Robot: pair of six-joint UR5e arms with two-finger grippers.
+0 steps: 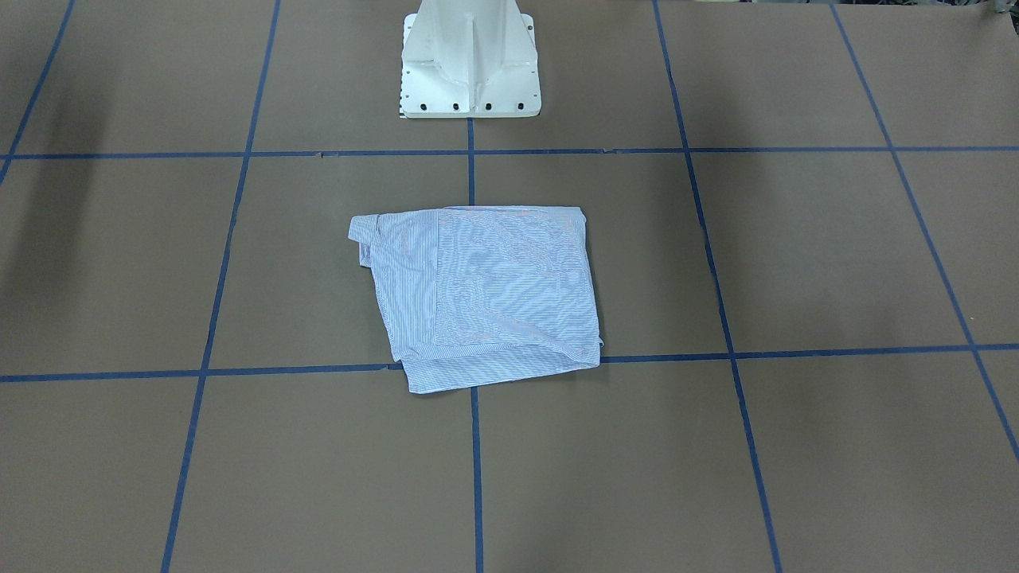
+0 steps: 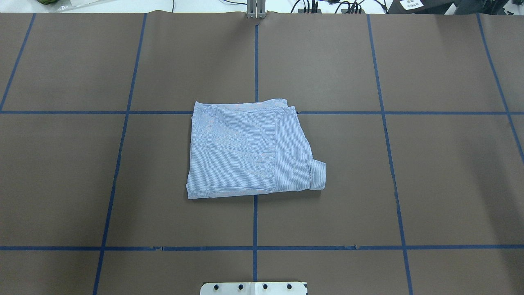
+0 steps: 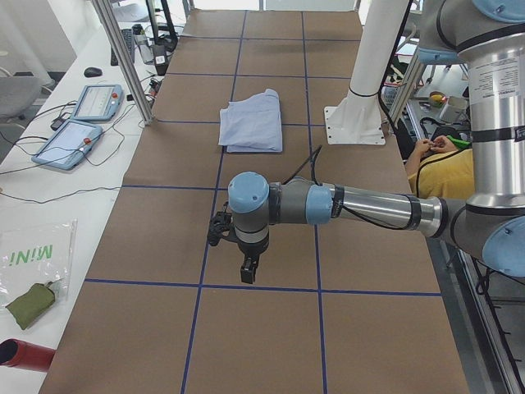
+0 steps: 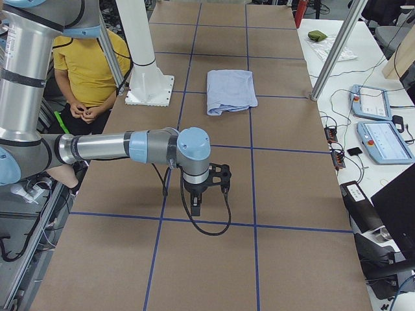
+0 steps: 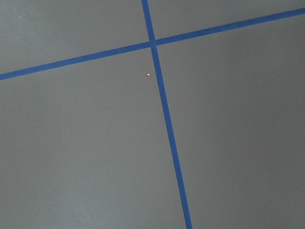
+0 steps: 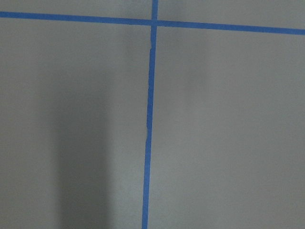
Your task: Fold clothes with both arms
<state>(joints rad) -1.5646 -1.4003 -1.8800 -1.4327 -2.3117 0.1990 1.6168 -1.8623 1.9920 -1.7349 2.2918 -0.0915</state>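
The folded shirt (image 2: 245,151) lies at the centre of the table (image 2: 430,184); soft, light and limp, it is best pinched at its layered corners, while the jaw spread of the left gripper (image 3: 248,271) and right gripper (image 4: 196,206) is indiscernible.

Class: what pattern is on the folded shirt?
Fine light blue-and-white stripes on the shirt, clearest in the overhead exterior view.

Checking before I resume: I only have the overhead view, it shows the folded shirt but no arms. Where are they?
Observer: The left arm stretches low over the table toward its left end; the left pincer points down, well apart from the shirt.
Operator: And the right one?
Observer: The right pincer hangs over the table toward the opposite end, also apart from the shirt.
Operator: Open or shut?
Observer: Cannot tell; the wrist views show only table and blue tape, no fingers.
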